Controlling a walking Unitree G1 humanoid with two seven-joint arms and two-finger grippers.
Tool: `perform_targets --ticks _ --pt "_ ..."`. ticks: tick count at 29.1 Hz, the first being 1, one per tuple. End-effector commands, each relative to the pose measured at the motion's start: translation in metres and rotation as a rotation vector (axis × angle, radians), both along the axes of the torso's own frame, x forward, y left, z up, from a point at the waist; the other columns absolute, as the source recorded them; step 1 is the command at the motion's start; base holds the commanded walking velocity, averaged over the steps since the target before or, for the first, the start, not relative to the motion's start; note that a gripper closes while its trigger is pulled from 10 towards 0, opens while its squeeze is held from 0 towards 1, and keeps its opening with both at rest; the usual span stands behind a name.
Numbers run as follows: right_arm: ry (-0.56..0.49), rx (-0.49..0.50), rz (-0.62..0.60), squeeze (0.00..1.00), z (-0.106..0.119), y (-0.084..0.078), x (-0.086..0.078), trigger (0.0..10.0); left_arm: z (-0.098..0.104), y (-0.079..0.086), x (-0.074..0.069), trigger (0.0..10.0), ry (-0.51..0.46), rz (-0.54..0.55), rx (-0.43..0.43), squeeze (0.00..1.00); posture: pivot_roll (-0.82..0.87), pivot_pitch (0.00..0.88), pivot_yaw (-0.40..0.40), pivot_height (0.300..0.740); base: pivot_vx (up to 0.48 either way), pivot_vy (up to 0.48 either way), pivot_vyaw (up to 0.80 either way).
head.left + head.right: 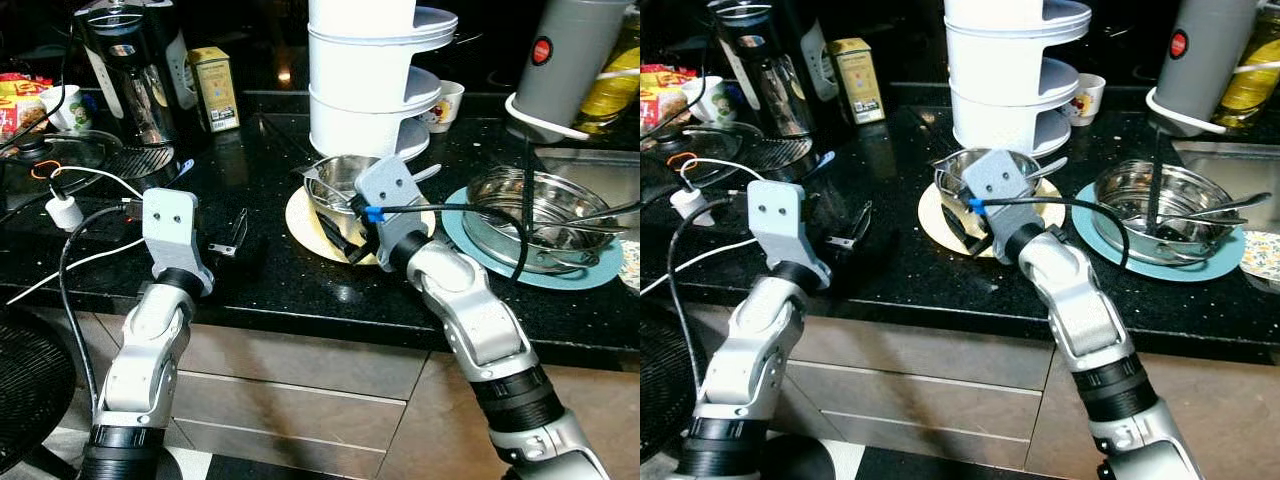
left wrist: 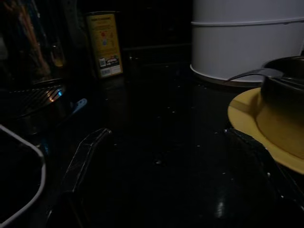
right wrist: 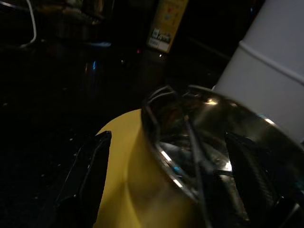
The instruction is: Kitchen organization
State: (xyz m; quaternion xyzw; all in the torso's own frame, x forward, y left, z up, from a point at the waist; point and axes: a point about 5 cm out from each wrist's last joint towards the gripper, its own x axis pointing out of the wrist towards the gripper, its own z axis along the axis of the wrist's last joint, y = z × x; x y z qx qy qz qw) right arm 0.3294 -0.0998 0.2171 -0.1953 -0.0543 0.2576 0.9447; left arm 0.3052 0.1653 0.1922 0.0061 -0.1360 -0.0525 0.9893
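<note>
Here, shiny steel bowl (image 3: 209,152) with fork inside, on yellow plate (image 1: 305,222); right end effector (image 3: 166,175) fingers apart astride it.

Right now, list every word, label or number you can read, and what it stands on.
None can be read.
Yellow-green box: print too small.
Its label in the left wrist view: dark, blurred.
Red packets: lettering blurred.
Grey appliance's red button: mark unreadable.
</note>
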Motion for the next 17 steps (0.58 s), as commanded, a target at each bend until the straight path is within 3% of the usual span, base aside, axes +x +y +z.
perform_targets --ticks 1,2,3,4,9,10,12,14,16,17 --pt "0.022 -0.016 -0.016 0.00 -0.0053 -0.0003 -0.0001 7.8 -0.0047 0.0017 -0.0012 10.0 0.013 0.011 0.004 0.00 0.01 0.000 0.011 0.740 0.000 0.000 0.00" --pt "0.030 -0.021 -0.021 0.00 -0.0068 -0.0007 0.0002 7.8 -0.0047 0.0015 -0.0009 10.0 0.012 0.010 0.004 0.00 0.01 0.000 0.011 0.740 0.000 0.000 0.00" --pt "0.039 -0.029 -0.029 0.00 -0.0086 -0.0017 0.0005 2.5 -0.0045 0.0015 -0.0006 10.0 0.012 0.009 0.005 0.00 0.01 0.000 0.014 0.740 0.000 0.000 0.00" --pt "0.052 -0.041 -0.039 0.00 -0.0112 -0.0031 0.0009 1.5 -0.0043 0.0015 -0.0002 10.0 0.011 0.008 0.006 0.00 0.01 0.000 0.014 0.740 0.000 0.000 0.00" --pt "0.064 -0.050 -0.055 0.00 -0.0131 -0.0046 0.0018 1.3 -0.0045 0.0012 0.0002 10.0 0.011 0.007 0.008 0.00 0.00 0.000 0.013 0.740 0.000 0.000 0.00" --pt "0.073 -0.050 -0.065 0.00 -0.0136 -0.0057 0.0024 0.7 -0.0044 0.0007 0.0004 10.0 0.010 0.006 0.009 0.00 0.00 0.000 0.015 0.740 0.000 0.000 0.00" --pt "0.089 -0.042 -0.082 0.00 -0.0117 -0.0072 0.0044 1.3 -0.0035 -0.0006 0.0012 10.0 0.009 0.002 0.009 0.00 0.01 0.000 0.015 0.740 0.000 0.000 0.00" --pt "0.090 -0.041 -0.084 0.00 -0.0111 -0.0072 0.0046 1.3 -0.0034 -0.0007 0.0013 10.0 0.009 0.002 0.009 0.00 0.01 0.000 0.015 0.740 0.000 0.000 0.00" --pt "0.091 -0.039 -0.090 0.00 -0.0087 -0.0071 0.0061 0.8 -0.0031 -0.0009 0.0014 10.0 0.007 0.001 0.010 0.00 0.01 0.000 0.010 0.740 0.000 0.000 0.00" --pt "0.089 -0.036 -0.090 0.00 -0.0070 -0.0068 0.0067 0.0 -0.0030 -0.0007 0.0015 10.0 0.006 0.003 0.010 0.00 0.01 0.000 0.012 0.740 0.000 0.000 0.00"
